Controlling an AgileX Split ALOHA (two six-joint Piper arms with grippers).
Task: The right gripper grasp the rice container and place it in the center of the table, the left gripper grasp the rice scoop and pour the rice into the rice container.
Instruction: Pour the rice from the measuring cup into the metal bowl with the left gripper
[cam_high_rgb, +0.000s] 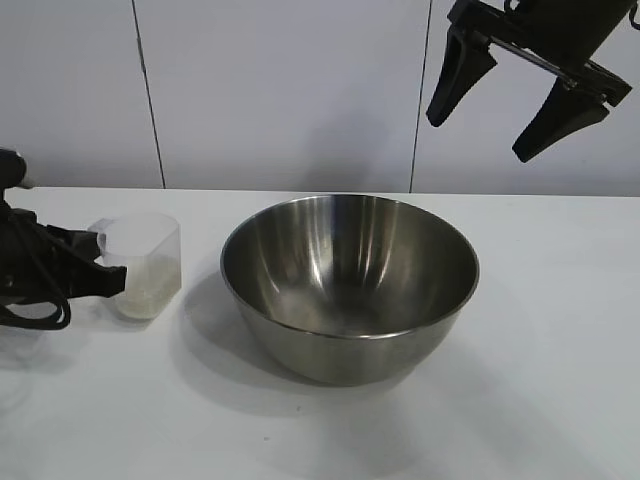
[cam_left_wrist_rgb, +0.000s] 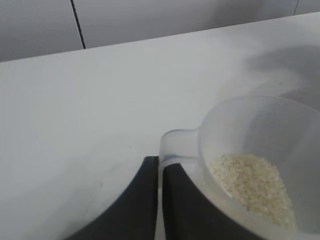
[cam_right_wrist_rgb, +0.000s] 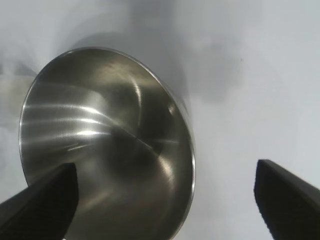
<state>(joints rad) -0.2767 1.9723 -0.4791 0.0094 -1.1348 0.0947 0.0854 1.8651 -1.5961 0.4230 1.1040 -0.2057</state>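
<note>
The rice container (cam_high_rgb: 350, 285), a big shiny steel bowl, stands upright at the middle of the white table (cam_high_rgb: 540, 380). To its left stands the rice scoop (cam_high_rgb: 145, 262), a small clear plastic cup. A low pile of rice (cam_left_wrist_rgb: 250, 185) lies inside the rice scoop (cam_left_wrist_rgb: 260, 125). At the table's left edge my left gripper (cam_high_rgb: 108, 272) is shut on the scoop's short handle tab, and its black fingers (cam_left_wrist_rgb: 142, 200) pinch the tab in the left wrist view. High above the bowl's right side hangs my right gripper (cam_high_rgb: 478, 138), open and holding nothing. In the right wrist view the rice container (cam_right_wrist_rgb: 100, 135) lies below its spread fingers (cam_right_wrist_rgb: 50, 200).
A grey panelled wall (cam_high_rgb: 290, 90) rises behind the table's far edge. Black cables (cam_high_rgb: 40, 300) loop beside the left arm at the table's left edge. White tabletop (cam_right_wrist_rgb: 240, 100) stretches to the right of the bowl and in front of it.
</note>
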